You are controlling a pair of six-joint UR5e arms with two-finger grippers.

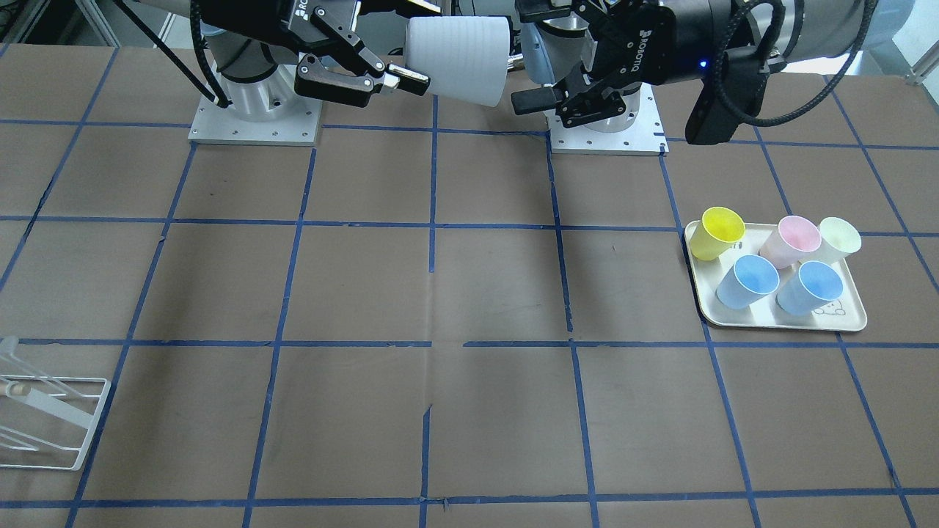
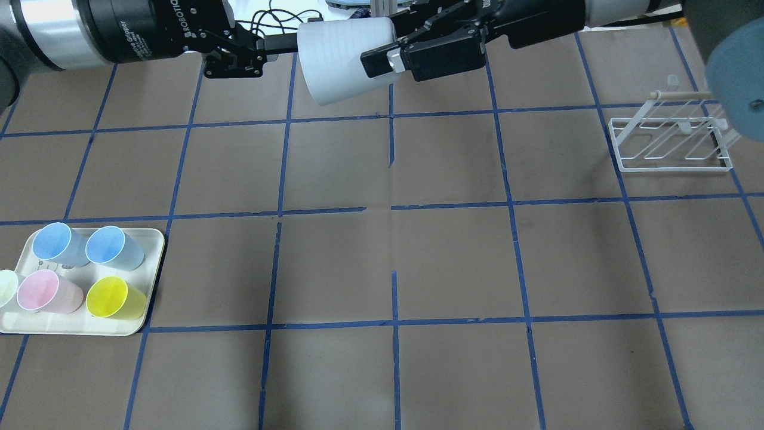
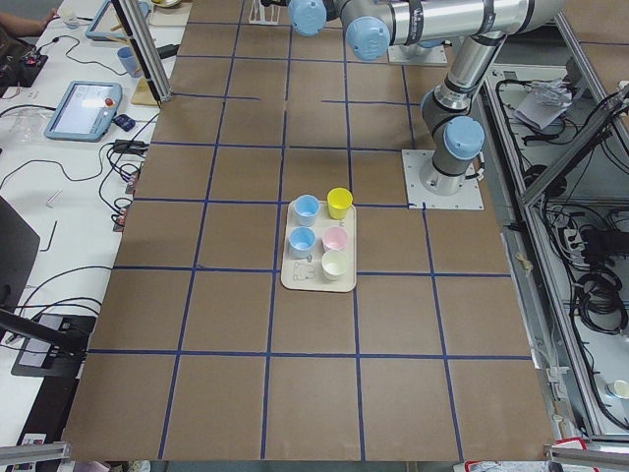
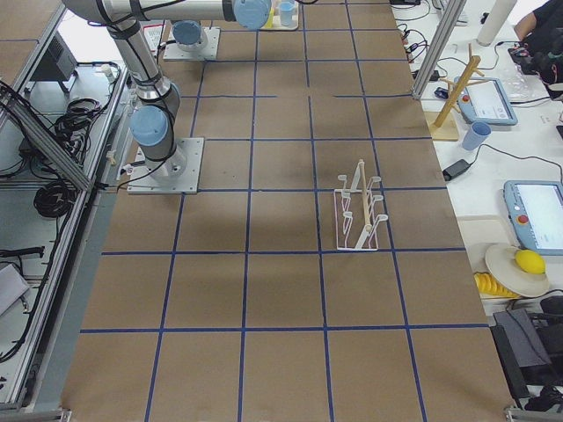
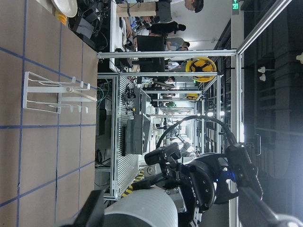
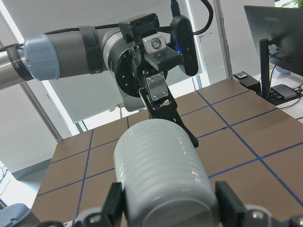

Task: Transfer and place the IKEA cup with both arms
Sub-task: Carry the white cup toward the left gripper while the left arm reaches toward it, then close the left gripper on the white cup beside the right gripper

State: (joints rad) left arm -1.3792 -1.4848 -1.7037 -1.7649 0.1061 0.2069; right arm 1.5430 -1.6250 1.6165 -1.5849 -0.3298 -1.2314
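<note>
- The brown table (image 2: 382,263) is ruled into squares by blue tape.
- The left arm (image 3: 457,147) and the right arm (image 4: 149,127) reach toward each other above the table's middle.
- A white wire rack (image 2: 671,149) stands on the robot's right.
- A cream tray (image 1: 763,317) sits on the robot's left.
- The right gripper (image 1: 414,48) is clenched on the narrow end of the IKEA cup (image 2: 337,60).
- The left gripper (image 1: 522,55) is spread wide, its fingertips just beside the cup's wide end; contact cannot be told.
- The IKEA cup lies on its side in the air between the two grippers.
- On the tray stand two light-blue cups (image 2: 54,242) (image 2: 110,245), a pink cup (image 2: 42,291), a yellow cup (image 2: 110,297) and a pale green cup (image 2: 6,286).
</note>
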